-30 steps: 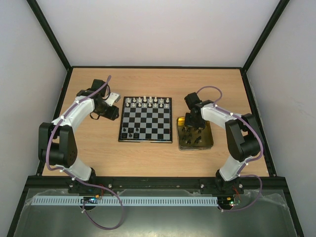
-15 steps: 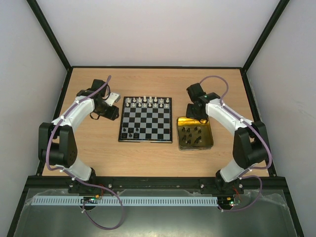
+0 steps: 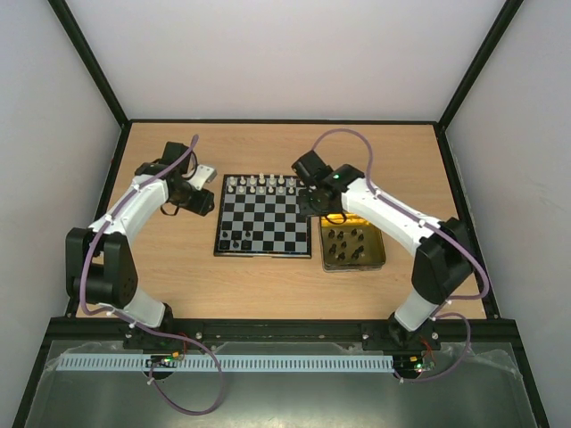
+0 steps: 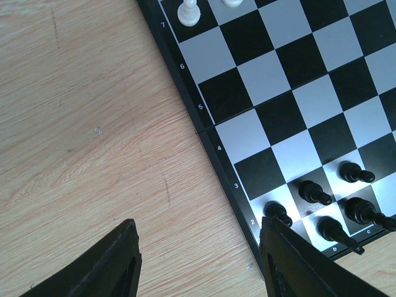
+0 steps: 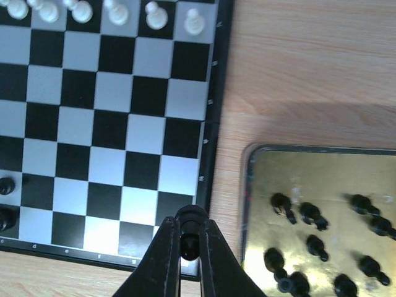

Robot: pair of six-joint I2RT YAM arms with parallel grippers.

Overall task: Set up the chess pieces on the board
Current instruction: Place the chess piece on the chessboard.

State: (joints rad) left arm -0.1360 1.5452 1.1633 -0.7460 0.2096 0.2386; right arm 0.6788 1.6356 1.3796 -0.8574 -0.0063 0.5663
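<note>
Black piece, a pawn I think, was pinched in my right gripper at lower centre of frame, above the bottom rim of the board. Next, I judged, came a carry further left over the board. My left gripper hung half open, empty.

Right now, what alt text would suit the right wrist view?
The right gripper is shut on a black piece at the board's edge next to the tin. White pieces line the far edge, and the tin holds more black pieces.
</note>
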